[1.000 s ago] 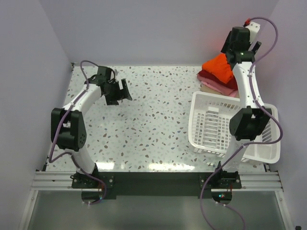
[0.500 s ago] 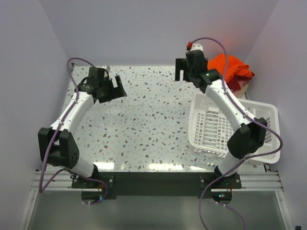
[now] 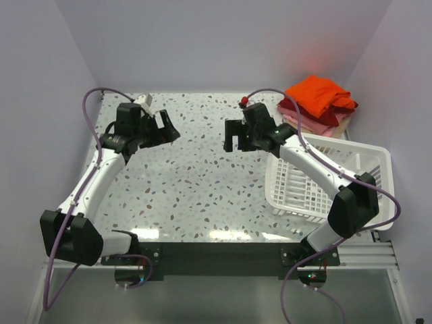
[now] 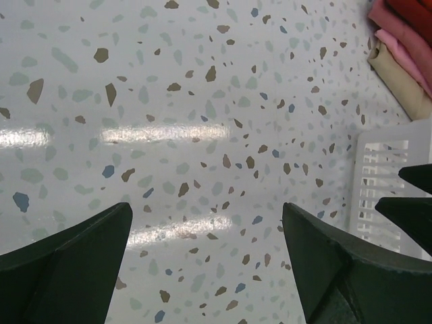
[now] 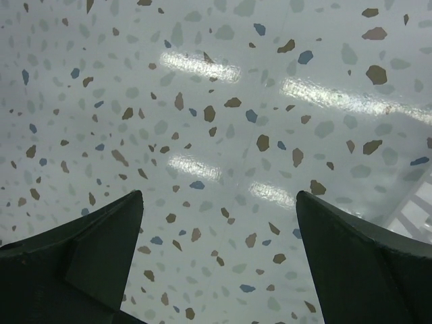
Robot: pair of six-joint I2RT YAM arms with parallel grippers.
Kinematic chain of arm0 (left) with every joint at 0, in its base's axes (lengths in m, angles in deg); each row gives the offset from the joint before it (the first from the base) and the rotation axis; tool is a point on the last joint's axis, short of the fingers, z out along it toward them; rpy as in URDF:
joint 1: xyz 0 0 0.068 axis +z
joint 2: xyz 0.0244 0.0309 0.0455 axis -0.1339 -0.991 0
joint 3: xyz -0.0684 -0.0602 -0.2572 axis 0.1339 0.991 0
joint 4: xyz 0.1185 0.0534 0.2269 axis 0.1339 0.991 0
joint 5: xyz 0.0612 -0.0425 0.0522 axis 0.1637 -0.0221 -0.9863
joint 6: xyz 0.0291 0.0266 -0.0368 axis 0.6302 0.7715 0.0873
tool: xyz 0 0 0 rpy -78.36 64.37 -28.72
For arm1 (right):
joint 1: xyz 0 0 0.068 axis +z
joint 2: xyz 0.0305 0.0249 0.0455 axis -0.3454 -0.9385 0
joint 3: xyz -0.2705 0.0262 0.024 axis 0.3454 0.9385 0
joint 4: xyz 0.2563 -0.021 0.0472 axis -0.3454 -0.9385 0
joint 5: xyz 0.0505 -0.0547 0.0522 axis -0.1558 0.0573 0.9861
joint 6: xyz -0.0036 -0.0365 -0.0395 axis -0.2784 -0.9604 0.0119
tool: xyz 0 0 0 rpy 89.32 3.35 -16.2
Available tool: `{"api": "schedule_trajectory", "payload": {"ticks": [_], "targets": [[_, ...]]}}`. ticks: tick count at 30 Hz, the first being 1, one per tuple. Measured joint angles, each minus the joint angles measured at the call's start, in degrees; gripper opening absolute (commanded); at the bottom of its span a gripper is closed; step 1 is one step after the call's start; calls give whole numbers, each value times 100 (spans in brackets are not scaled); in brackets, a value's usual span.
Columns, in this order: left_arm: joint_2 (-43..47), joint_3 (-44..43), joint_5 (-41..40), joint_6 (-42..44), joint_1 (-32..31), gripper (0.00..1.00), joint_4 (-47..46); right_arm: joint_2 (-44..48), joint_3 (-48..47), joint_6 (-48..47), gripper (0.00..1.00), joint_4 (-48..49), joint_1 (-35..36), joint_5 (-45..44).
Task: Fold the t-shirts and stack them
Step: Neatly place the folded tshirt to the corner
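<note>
1. Left gripper point(image 4: 206, 233): its dark fingers point(image 4: 74, 260) are spread wide and grasp nothing. Only speckled table point(image 4: 169, 101) shows between them.
2. Same wrist view, toward 1 o'clock: the folded edges of the dark red t-shirt point(image 4: 418, 10), the pink t-shirt point(image 4: 401, 50) and the beige t-shirt point(image 4: 398, 81), layered in that order. At 3 o'clock is a corner of the white basket point(image 4: 381, 175), partly covered by two dark tips point(image 4: 408, 212), possibly the other arm's fingers, though too little is visible to be sure.
3. Right gripper point(image 5: 219, 223): fingers point(image 5: 358, 250) likewise released, with bare table between.
4. Top view: the left gripper point(image 3: 165, 128) sits over the table's 10 o'clock region. The right gripper point(image 3: 235, 138) is near 12 o'clock, well apart from it.
5. The orange-red t-shirt point(image 3: 318, 93) lies loosely bunched on top of the folded stack in the 2 o'clock corner.
6. The basket lies at 4 o'clock, just beside the stack, and the right arm reaches across it.
</note>
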Motion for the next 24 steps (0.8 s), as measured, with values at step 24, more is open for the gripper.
{"api": "schedule_trajectory", "payload": {"ticks": [24], "targets": [[149, 177, 293, 2, -46, 97, -258, 166, 68, 22, 99, -66, 26, 20]]}}
